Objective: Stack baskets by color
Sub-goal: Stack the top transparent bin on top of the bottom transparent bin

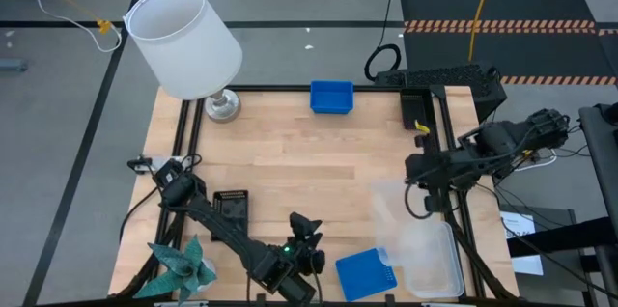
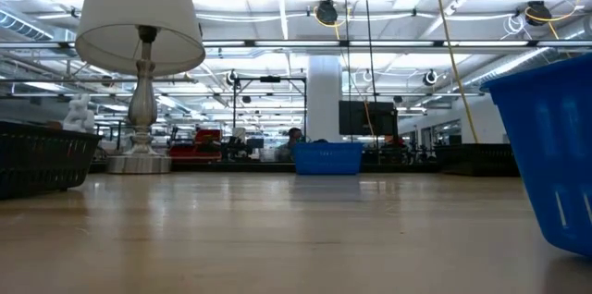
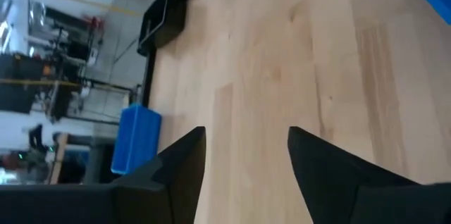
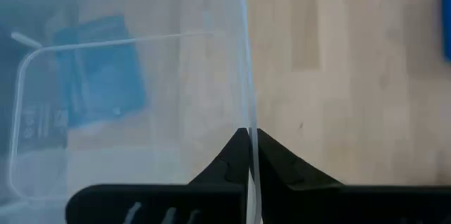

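Two blue baskets sit apart: one [image 1: 331, 97] upper centre, one [image 1: 366, 274] lower centre beside the empty, parted left gripper [image 1: 307, 227]. Right gripper [image 4: 248, 138] pinches a clear basket's [image 4: 127, 76] wall at lower right.

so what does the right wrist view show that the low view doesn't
Only the right wrist view shows the right gripper shut on the thin wall of a clear see-through plastic basket, with the bare wooden table beside it. Only the low view shows the white lampshade, the black slotted basket at the edge, and the room behind. Both share the table and a bright blue plastic basket.
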`<state>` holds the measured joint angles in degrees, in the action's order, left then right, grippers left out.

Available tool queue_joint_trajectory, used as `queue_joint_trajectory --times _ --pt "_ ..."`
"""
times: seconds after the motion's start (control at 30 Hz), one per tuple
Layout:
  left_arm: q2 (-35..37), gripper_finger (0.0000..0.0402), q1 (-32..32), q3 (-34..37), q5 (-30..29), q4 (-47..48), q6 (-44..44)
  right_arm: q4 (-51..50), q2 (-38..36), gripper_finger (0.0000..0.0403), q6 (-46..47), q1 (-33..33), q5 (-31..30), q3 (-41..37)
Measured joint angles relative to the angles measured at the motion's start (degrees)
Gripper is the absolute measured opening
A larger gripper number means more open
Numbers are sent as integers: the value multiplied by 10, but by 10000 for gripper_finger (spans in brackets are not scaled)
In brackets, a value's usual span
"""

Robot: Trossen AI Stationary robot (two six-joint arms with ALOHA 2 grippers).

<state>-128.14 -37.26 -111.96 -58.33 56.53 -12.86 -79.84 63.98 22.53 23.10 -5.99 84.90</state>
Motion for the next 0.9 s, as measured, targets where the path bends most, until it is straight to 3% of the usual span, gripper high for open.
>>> queue_joint_trajectory --times 0.17,0.5,0.9 --pt "0 202 0 0 1 7 -23 -57 -2 2 97 56 1 0" --pt "0 202 4 0 22 4 -42 -59 -2 2 240 204 -2 0" --pt "0 202 20 0 60 3 -61 -57 1 2 351 340 -88 0"
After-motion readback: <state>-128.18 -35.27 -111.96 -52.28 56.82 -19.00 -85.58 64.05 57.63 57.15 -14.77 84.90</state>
